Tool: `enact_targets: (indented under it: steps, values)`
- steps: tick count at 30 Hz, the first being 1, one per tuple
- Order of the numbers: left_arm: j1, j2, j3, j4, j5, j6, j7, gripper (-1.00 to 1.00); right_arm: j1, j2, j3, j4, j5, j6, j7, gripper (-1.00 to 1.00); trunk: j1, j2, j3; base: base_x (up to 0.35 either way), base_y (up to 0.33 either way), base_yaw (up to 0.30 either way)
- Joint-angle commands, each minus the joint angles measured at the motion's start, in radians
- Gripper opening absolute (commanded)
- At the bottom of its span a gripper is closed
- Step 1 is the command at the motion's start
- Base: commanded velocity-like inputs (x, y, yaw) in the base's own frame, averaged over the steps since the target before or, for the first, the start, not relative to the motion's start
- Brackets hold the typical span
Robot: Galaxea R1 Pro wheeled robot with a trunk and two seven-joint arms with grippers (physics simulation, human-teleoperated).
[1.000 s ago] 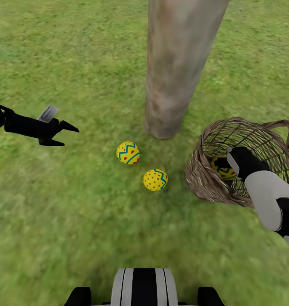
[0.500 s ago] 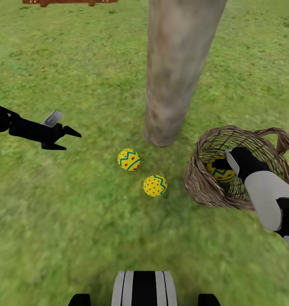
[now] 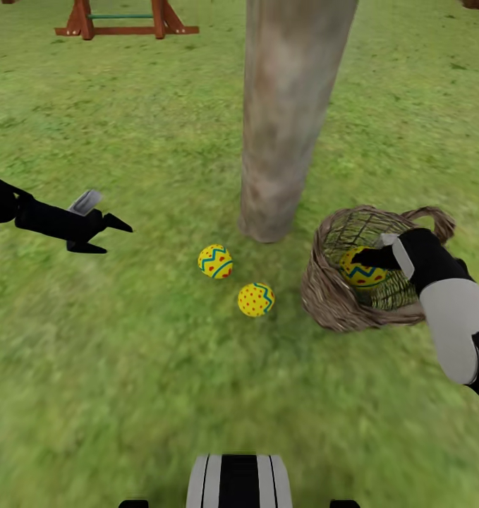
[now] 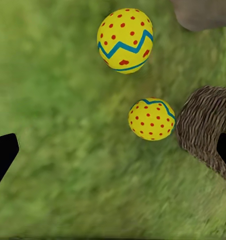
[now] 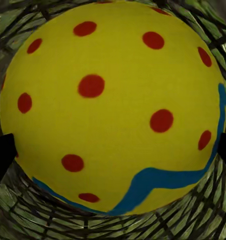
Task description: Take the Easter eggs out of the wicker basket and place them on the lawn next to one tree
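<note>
The upright wicker basket holds one egg, the right claw clenched around it (two eggs lie by the tree); left claw hovers released.

Rough woven-twig wicker basket, open weave

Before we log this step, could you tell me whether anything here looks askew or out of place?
No, the wicker basket stands upright, with the right hand reaching into it around the last egg. Two eggs rest on the lawn.
</note>
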Motion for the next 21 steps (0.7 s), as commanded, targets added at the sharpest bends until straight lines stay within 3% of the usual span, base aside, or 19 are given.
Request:
enact_targets:
  steps: [1, 5, 10, 13, 18, 21]
  values:
    - [-0.002, 0.001, -0.006, 0.001, 0.010, -0.002, 0.009, 1.00, 0.000, -0.001, -0.004, -0.025, 0.000, 0.007, 0.014, -1.00, -0.001, 0.000, 0.003, -0.309, 0.000, 0.000]
    - [-0.002, 0.000, -0.042, 0.002, 0.010, -0.004, 0.009, 1.00, 0.053, 0.000, -0.003, -0.215, -0.004, 0.025, 0.023, -1.00, -0.003, 0.001, 0.019, -0.335, 0.000, 0.000]
    - [-0.001, 0.003, -0.053, 0.015, 0.009, -0.009, 0.010, 1.00, 0.257, 0.024, 0.000, -0.742, 0.000, 0.064, 0.021, -1.00, -0.003, 0.001, 0.023, -0.146, 0.000, 0.000]
    - [-0.001, 0.003, -0.077, 0.017, 0.008, -0.012, 0.014, 1.00, 0.330, 0.053, 0.003, -0.950, 0.004, 0.079, 0.018, -1.00, -0.003, 0.001, 0.023, -0.008, 0.000, 0.000]
    - [-0.002, 0.002, -0.086, 0.019, 0.005, -0.014, 0.013, 1.00, 0.361, 0.137, 0.018, -1.065, 0.004, 0.065, 0.017, -1.00, -0.003, 0.001, 0.023, 0.000, 0.006, 0.000]
    - [-0.002, 0.002, -0.087, 0.019, 0.003, -0.013, 0.013, 1.00, 0.368, 0.230, 0.103, -1.078, 0.006, 0.061, -0.010, -1.00, -0.003, 0.001, 0.023, 0.000, 0.210, 0.000]
